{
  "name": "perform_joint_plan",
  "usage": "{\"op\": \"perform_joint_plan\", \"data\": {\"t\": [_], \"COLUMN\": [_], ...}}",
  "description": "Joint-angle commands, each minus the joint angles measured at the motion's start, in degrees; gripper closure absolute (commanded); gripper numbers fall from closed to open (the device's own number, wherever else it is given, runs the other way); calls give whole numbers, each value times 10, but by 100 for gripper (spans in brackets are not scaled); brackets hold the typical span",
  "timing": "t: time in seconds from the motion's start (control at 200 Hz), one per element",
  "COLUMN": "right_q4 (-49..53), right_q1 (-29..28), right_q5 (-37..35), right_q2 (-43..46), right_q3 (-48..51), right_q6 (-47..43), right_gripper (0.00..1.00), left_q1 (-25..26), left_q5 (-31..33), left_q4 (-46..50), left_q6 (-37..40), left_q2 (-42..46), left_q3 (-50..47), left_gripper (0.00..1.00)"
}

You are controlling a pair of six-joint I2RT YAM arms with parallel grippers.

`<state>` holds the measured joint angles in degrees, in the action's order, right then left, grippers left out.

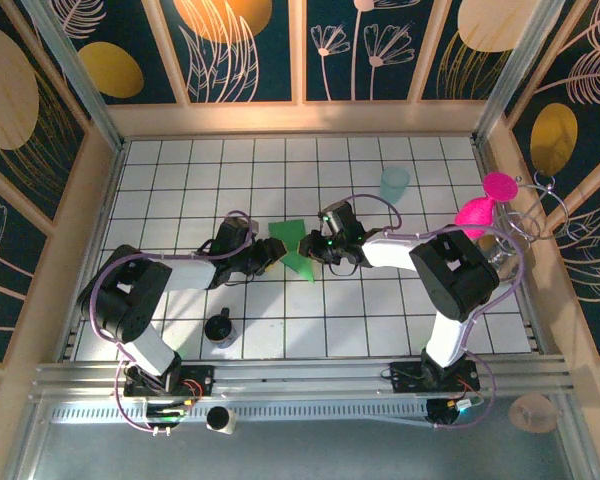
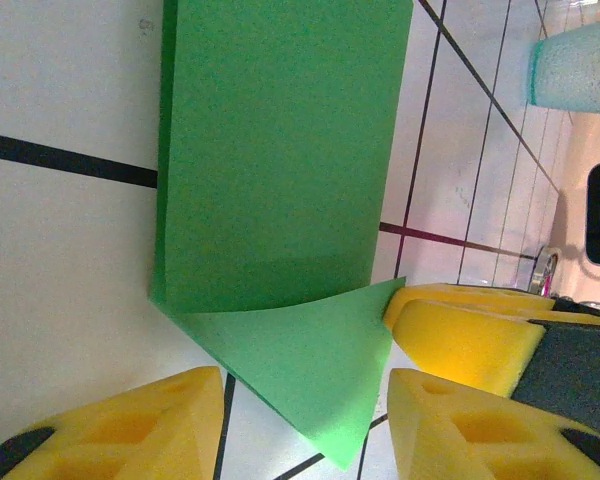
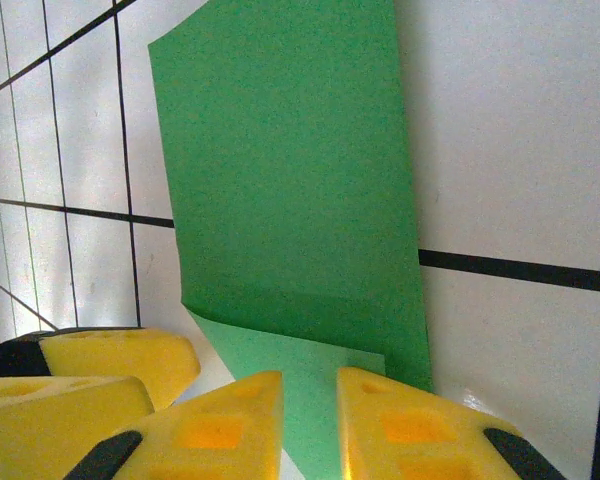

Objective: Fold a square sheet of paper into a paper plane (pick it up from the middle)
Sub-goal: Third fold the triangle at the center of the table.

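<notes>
1. Roughly at the middle of the bench (image 1: pixel 180 190) lies the green sheet of paper (image 1: pixel 292 240), one corner turned over as a triangular flap.
2. The left end effector (image 2: pixel 305 390) has its fingers apart, the flap between them and unclamped.
3. The right end effector (image 3: pixel 308 380) shows a narrow gap over the sheet's edge; whether it pinches the paper I cannot tell.
4. A pale teal cup (image 1: pixel 394 182) stands well apart, toward the far right corner.
</notes>
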<state>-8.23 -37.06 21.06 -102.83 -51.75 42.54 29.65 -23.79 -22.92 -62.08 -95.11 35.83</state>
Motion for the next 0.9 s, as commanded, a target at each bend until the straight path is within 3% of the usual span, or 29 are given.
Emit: {"op": "perform_joint_plan", "data": {"t": [0.0, 0.22, 0.896], "right_q4": [-12, -12, -12], "right_q1": [5, 7, 8], "right_q5": [6, 3, 6], "right_q2": [-9, -14, -14], "right_q3": [8, 10, 9], "right_q6": [2, 3, 3], "right_gripper": [79, 81, 83], "left_q1": [2, 2, 2], "left_q5": [-3, 55, -30], "left_q4": [12, 45, -35], "left_q6": [-8, -8, -24], "left_q2": [-5, 22, -28], "left_q3": [14, 1, 31], "left_gripper": [52, 52, 56]}}
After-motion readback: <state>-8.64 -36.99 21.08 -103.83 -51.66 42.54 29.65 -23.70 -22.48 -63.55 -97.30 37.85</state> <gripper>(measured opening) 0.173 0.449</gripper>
